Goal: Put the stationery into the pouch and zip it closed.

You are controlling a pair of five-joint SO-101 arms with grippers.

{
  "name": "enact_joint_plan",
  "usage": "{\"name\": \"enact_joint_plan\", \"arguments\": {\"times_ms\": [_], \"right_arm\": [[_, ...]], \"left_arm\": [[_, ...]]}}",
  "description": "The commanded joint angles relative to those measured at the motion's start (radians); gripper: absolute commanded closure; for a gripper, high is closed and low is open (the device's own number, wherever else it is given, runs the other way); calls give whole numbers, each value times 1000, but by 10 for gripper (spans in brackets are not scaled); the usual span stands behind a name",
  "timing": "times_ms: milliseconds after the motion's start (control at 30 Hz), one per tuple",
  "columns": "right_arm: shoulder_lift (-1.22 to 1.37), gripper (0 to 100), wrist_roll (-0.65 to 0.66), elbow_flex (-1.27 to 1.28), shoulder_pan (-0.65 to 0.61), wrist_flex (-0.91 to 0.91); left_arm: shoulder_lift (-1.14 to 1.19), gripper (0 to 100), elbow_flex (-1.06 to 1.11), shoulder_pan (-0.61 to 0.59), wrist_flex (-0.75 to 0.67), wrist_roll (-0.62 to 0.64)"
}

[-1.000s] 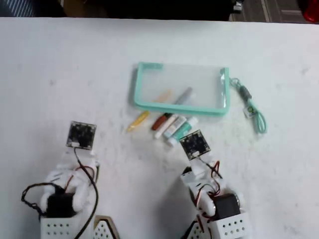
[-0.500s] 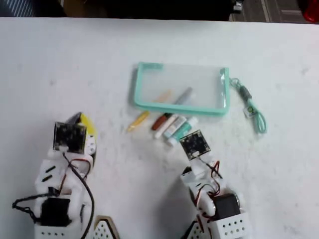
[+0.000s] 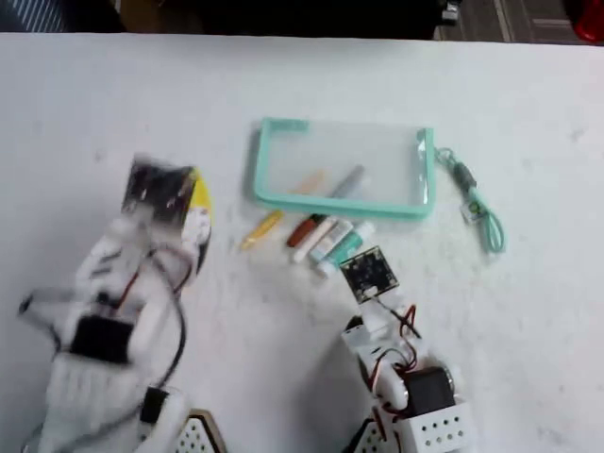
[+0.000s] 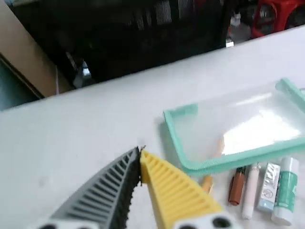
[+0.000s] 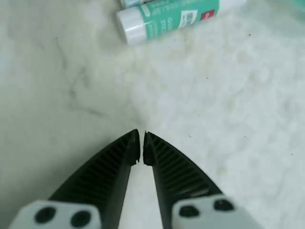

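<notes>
The clear, mint-edged pouch lies flat on the table, the stationery clustered along its arm-side edge, the right gripper closed and empty beside that cluster, the left gripper closed and empty off the pouch's strapless end.

No text can be read anywhere. Glue stick in the right wrist view has a teal label with white lettering, a small red patch and a white square mark, all too blurred to make out. In the left wrist view the glue stick and the white stick just beside it carry tiny print, illegible. In the high view both lie at frame centre just below the pouch, labels too small to read.
</notes>
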Motion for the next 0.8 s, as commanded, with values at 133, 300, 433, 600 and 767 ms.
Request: {"name": "enact_joint_plan", "arguments": {"times_ms": [133,300,433,600,767], "right_arm": [[-7,981,11,9,8,-68],[-7,982,6,9,157,-200],[-8,981,11,9,255,-308],[-8,981,12,9,268,-479],[-8,963,203,9,286,-610]], "left_arm": [[437,976,-97,13,-120,80],[495,976,-97,16,-127,81],[512,976,-64,13,-178,75],[510,976,18,13,-295,75],[507,976,34,13,-304,78]]}}
